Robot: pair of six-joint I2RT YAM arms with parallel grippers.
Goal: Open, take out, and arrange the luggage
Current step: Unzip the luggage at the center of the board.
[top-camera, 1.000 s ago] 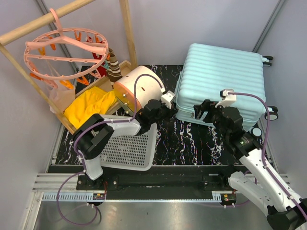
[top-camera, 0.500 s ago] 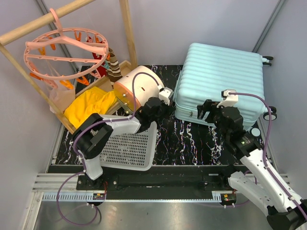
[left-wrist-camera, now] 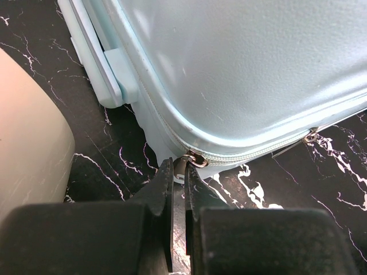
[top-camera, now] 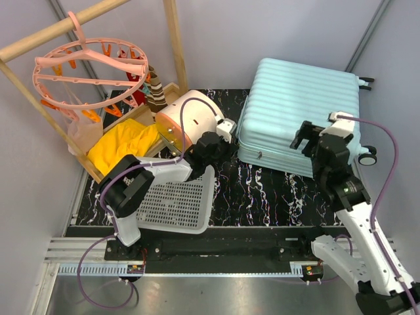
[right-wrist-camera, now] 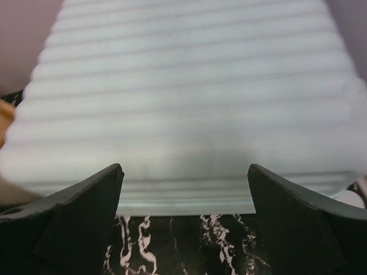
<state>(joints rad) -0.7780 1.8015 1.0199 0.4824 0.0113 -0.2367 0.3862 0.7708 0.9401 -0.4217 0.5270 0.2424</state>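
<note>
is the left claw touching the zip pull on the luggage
Touching. The left wrist view shows the left claw pinched shut on the zip pull at a corner of the luggage, with no gap between them.

Left arm is folded low, elbow back by its base, forearm reaching forward and off to the right. The left tool is pinched tight, fingers nearly touching, with a little metal zip pull caught right at the tips. Right arm stretches up and forward from its base. The right tool is spread wide, nothing between its fingers.
</note>
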